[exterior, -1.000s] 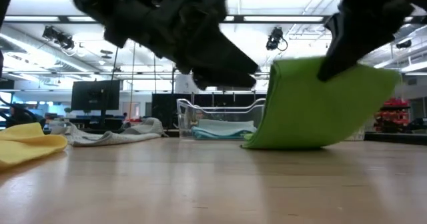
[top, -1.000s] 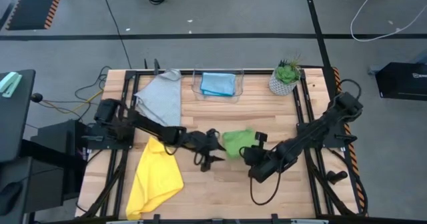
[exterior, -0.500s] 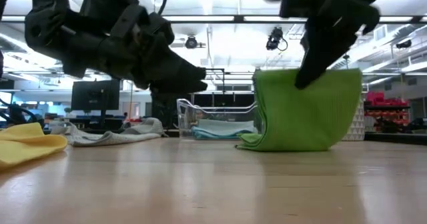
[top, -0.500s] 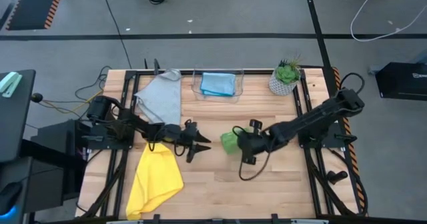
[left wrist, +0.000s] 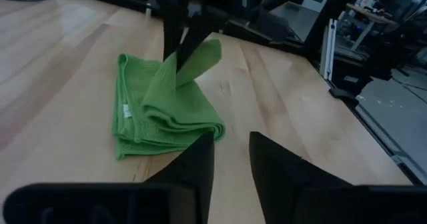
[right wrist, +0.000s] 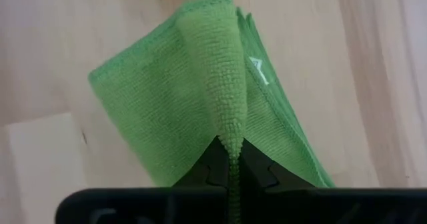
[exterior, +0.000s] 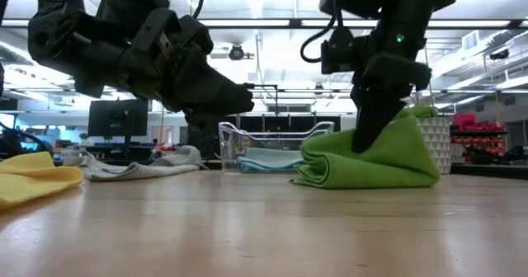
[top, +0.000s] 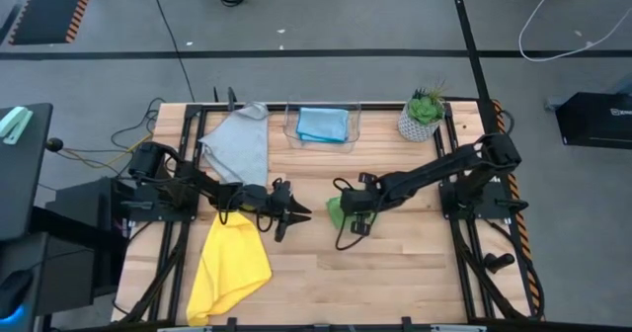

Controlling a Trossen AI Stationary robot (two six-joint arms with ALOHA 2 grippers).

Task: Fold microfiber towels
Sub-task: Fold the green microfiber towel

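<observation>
The green towel (top: 335, 211) lies folded at the table's middle; it also shows in the low view (exterior: 388, 163), the left wrist view (left wrist: 160, 114) and the right wrist view (right wrist: 167, 91). My right gripper (top: 348, 210) stands over it, shut on a raised part of its top. My left gripper (top: 298, 213) is open and empty a little to the towel's left, fingers pointing at it (left wrist: 230, 144). The grey towel (top: 240, 144) lies spread at the far left. The yellow towel (top: 229, 263) lies crumpled at the near left. The light blue towel (top: 321, 124) lies folded in a clear bin. My right gripper pinches a raised ridge of the green towel's upper layer (right wrist: 230, 134) between its two fingers. The fingers (exterior: 367, 129) come from above, pointing down with a slant. The held part stands up like a tent (left wrist: 200, 57), while the rest of the towel lies folded on the table.
A clear bin (top: 323, 137) stands at the far edge's middle. A small potted plant (top: 423, 115) stands at the far right. Bare wood lies at the table's near middle and near right (top: 395, 273).
My right gripper has gone toward the table's left edge and down, carrying the held edge of the green towel over. The towel, first hanging tall below the fingers, now lies low and folded over on the table. My left gripper has drawn back toward the left edge.
</observation>
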